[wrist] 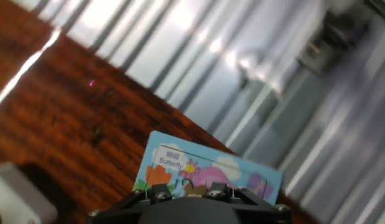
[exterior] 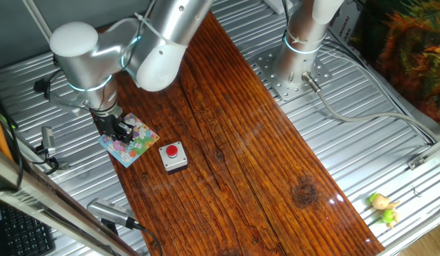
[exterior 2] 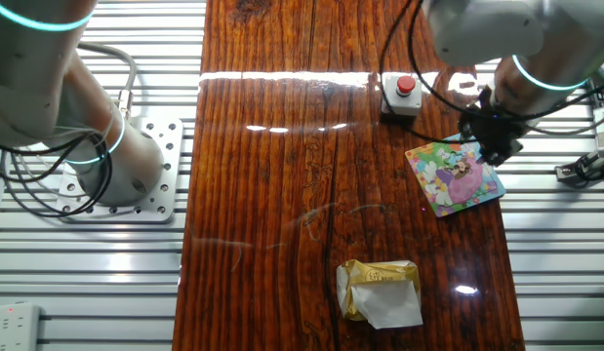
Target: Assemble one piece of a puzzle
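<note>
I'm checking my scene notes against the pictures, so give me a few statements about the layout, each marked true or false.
1. The gripper is over the puzzle. True.
2. The puzzle lies in the middle of the wooden board. False: it lies at the board's edge.
3. The grey box with a red button stands on the metal slats. False: it stands on the wooden board beside the puzzle.
4. A crumpled gold wrapper lies on the wooden board. True.

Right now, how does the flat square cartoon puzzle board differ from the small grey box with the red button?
The pastel cartoon puzzle board lies flat and thin; the grey box with a red button stands taller. The board is wider and multicoloured; the box is plain grey. The gripper sits over the board only. Both rest on the wooden tabletop.
</note>
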Controlling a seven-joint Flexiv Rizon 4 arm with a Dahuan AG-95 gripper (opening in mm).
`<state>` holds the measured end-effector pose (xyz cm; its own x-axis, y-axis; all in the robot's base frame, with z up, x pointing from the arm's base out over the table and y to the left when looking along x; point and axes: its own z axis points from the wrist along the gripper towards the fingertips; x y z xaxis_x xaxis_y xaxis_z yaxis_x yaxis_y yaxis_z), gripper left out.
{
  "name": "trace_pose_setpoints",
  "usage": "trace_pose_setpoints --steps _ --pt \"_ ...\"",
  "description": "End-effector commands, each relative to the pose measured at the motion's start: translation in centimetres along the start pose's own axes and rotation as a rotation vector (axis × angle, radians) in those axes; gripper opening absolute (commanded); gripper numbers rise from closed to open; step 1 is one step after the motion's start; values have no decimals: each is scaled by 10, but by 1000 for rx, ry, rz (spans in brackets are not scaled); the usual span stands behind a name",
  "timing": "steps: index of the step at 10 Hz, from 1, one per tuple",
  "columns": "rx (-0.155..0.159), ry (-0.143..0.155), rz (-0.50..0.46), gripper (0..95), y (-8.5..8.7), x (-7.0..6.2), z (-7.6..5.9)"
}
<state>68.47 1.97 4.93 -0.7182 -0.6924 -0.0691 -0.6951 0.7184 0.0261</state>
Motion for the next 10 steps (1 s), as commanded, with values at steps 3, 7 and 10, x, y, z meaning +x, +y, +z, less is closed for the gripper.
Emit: trace_pose_setpoints --steps 3,7,10 --pt "-9 76 -441 380 2 -7 13" --pt "-19 96 -444 380 10 -1 27" --pt "-32 101 -444 380 10 2 24"
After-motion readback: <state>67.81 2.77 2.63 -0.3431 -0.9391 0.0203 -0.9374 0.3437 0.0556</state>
